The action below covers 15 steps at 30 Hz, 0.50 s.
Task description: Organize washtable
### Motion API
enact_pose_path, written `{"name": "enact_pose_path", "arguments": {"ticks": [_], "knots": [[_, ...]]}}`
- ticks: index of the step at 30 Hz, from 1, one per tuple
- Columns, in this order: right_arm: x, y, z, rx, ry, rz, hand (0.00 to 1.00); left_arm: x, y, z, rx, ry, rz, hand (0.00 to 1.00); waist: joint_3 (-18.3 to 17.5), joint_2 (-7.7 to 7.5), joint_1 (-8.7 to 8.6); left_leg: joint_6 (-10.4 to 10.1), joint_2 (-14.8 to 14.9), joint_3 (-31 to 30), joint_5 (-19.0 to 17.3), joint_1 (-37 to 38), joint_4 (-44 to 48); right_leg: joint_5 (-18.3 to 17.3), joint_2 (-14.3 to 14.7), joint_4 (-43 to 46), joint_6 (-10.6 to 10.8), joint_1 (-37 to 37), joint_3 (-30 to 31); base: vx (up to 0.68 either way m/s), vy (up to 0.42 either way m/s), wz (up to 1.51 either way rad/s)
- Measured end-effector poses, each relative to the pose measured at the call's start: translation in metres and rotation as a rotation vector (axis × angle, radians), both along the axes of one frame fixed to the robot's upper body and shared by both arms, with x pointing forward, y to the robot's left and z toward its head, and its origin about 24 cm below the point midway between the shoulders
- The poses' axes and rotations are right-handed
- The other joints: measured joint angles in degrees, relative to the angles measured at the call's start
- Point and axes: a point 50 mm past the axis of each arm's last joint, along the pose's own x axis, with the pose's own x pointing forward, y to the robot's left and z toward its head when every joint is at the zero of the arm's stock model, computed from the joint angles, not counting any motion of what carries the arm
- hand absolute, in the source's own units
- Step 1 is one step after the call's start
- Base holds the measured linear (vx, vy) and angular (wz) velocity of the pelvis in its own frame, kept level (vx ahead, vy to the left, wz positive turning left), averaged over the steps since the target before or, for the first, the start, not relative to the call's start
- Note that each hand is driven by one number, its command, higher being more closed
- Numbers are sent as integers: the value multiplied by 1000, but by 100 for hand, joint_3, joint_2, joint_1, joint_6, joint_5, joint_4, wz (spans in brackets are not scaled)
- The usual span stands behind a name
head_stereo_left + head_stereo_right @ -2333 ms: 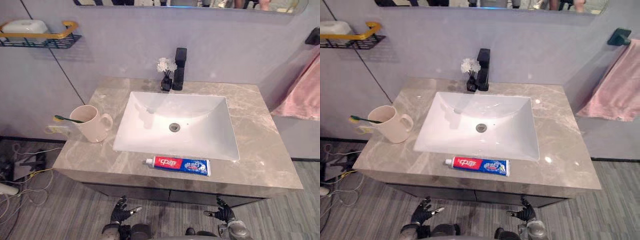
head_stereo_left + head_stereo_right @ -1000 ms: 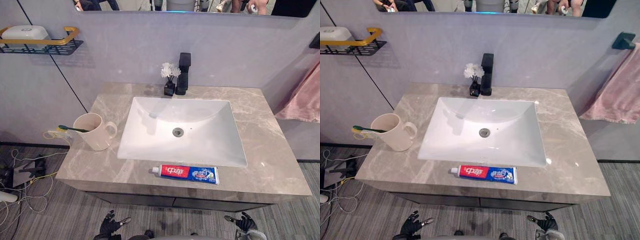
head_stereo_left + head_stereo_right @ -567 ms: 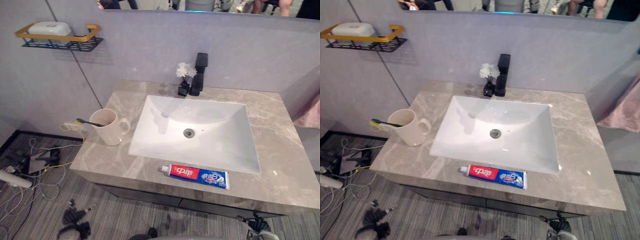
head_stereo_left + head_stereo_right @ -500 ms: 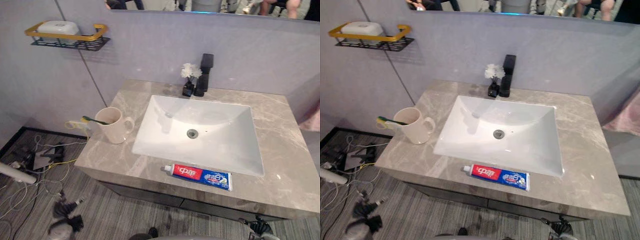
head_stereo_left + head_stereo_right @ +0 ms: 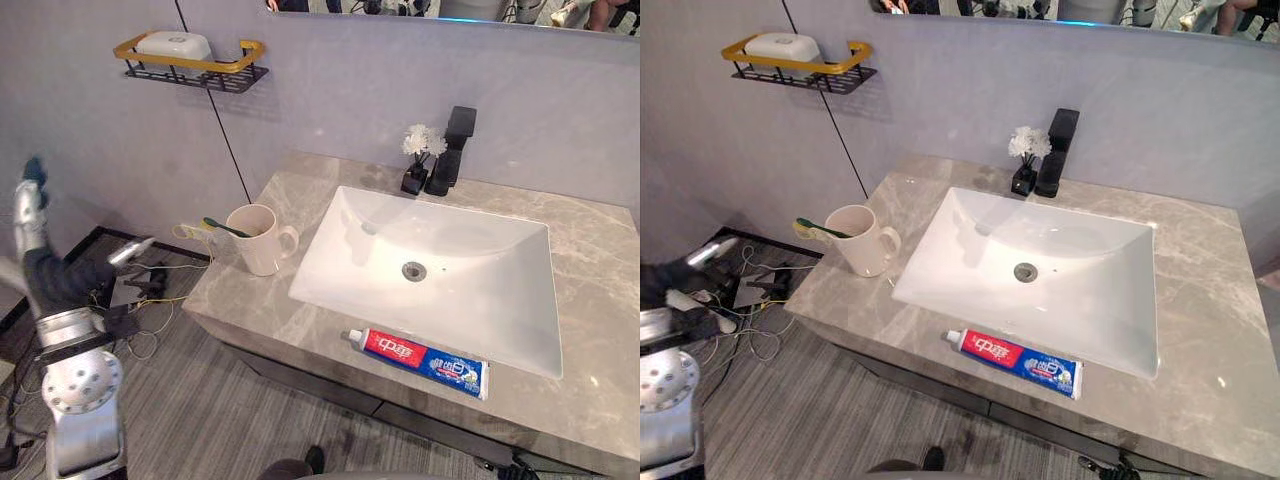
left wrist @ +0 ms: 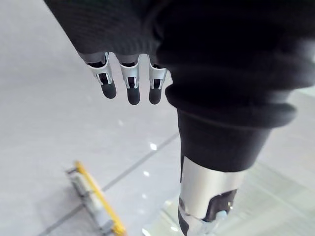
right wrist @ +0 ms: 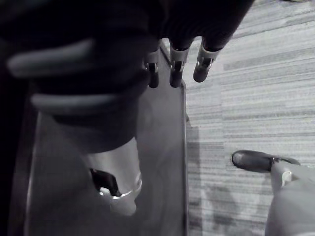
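Well clear of the tabletop, both hands empty

My left hand is up, off to the left of the tabletop, its fingers straight and holding nothing. My right hand hangs over the floor, fingers loose and empty. The toothpaste tube lies along the front edge, just before the basin. The mug stands left of the basin with a toothbrush across its rim, one end hidden inside

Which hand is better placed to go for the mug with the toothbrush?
Left, probably: the left hand is raised, open, on the mug's side; the right hand hangs low near the floor.
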Motion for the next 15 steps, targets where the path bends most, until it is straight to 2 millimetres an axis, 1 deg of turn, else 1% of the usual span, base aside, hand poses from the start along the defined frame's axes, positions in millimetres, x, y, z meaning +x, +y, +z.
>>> {"name": "enact_pose_path", "arguments": {"ticks": [2,3,5,6,9,10,12,13,15], "knots": [[1,4,-1,11,3,26,0,4,-21,-3,33,20,-107,0,-24,27,1,-1,18,-6,2,-6,0,2,6,0,1,-3,-2,-39,4,2],[1,5,-1,12,5,33,0,5,-26,-4,50,29,-134,0,-30,18,-1,-2,21,-6,3,-11,0,8,8,1,9,-9,-3,0,0,0],[3,9,-2,19,9,64,0,10,-52,-8,100,65,-276,0,-95,-7,-5,-8,35,13,10,-74,4,22,16,18,24,-87,18,0,11,-5],[7,12,-3,25,6,87,0,11,-71,-10,153,88,-384,0,-108,-33,-14,-20,48,37,22,-105,10,44,24,16,13,-121,38,17,13,-10],[10,19,-4,36,3,116,0,16,-93,-18,232,135,-500,0,-138,-124,-43,-20,66,85,22,-123,9,47,36,14,11,-137,90,35,8,-9],[11,20,-4,37,1,120,0,18,-96,-20,242,151,-516,0,-138,-143,-57,-20,68,91,22,-131,10,48,38,14,10,-150,97,43,12,-5],[16,23,-4,40,-6,141,0,25,-105,-34,283,233,-561,0,-137,-191,-151,-20,72,110,22,-179,15,51,38,15,6,-197,111,0,0,0],[17,23,-3,41,-6,145,0,28,-108,-39,297,259,-574,0,-135,-198,-161,-20,72,119,22,-178,15,51,36,15,6,-200,116,7,22,-4],[18,25,-3,43,-12,147,0,34,-121,-60,342,364,-622,0,-135,-220,-174,-20,75,170,22,-165,14,53,29,15,5,-206,152,3,26,-8]]}}
